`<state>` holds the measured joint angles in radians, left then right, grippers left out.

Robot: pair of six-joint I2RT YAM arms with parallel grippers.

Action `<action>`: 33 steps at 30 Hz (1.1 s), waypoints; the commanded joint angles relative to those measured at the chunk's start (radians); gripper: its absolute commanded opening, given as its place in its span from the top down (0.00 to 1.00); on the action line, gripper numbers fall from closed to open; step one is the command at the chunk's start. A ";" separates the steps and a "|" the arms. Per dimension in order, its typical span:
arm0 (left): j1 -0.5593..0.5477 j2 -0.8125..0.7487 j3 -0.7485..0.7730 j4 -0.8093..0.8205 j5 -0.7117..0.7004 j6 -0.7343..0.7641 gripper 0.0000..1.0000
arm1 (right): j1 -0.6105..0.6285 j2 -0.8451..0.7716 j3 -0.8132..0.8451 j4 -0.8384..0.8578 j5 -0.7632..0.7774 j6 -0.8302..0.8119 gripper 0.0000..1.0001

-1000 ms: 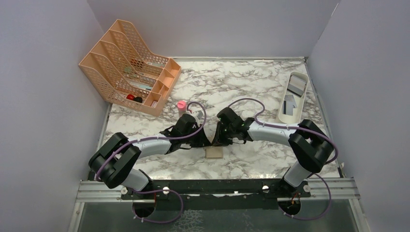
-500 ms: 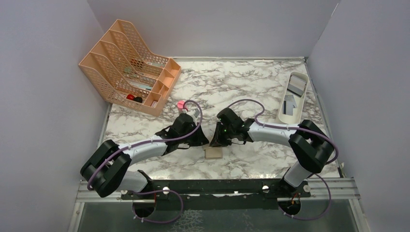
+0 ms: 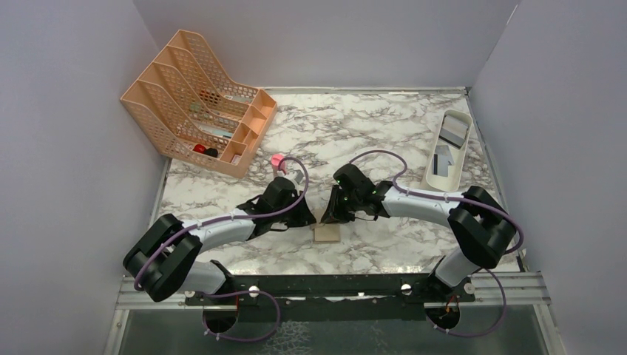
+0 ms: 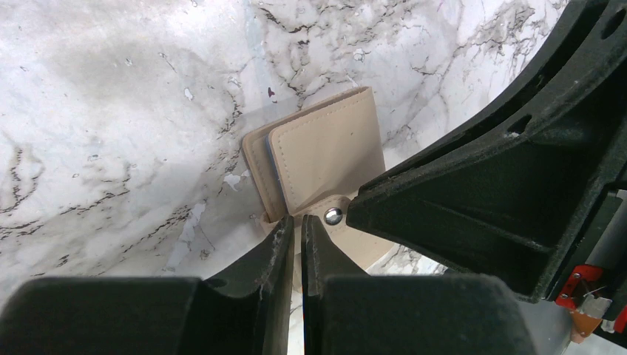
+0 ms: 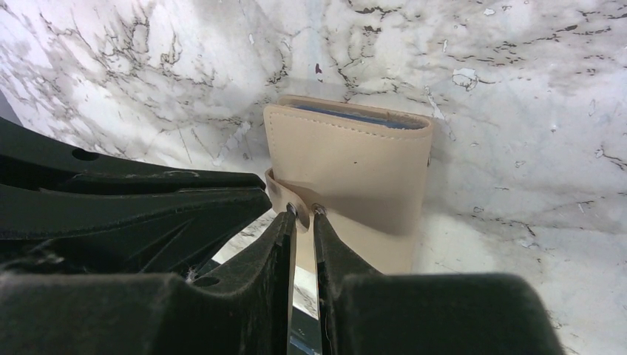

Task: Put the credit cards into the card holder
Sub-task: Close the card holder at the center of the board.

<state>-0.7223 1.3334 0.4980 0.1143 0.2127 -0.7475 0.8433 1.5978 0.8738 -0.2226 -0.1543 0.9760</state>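
The tan card holder (image 3: 327, 235) lies folded on the marble, in front of both arms. In the right wrist view the card holder (image 5: 347, 163) shows a blue strip along its far edge. Its snap tab (image 5: 279, 194) runs into my right gripper (image 5: 303, 211), which is still slightly open around it. My left gripper (image 4: 297, 220) is nearly closed, its tips pinching the card holder (image 4: 325, 148) edge beside the tab's silver stud (image 4: 333, 216). From above, the left gripper (image 3: 312, 219) and right gripper (image 3: 330, 219) meet tip to tip. Grey credit cards (image 3: 442, 159) lie in the white tray.
The long white tray (image 3: 464, 122) sits at the back right by the wall. A peach mesh file rack (image 3: 196, 103) fills the back left corner. A small pink-capped bottle (image 3: 277, 159) stands just behind my left wrist.
My left arm's elbow swung out to the left and its gripper settled against the card holder's edge. The right gripper stayed on the tab, shifting only slightly.
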 commanded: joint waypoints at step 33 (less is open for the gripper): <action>-0.005 0.045 -0.009 0.077 0.036 0.002 0.87 | 0.007 0.052 0.032 -0.002 -0.018 0.003 0.76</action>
<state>-0.7223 1.3640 0.4782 0.1585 0.2203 -0.7471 0.8433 1.6447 0.8890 -0.2153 -0.1692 0.9760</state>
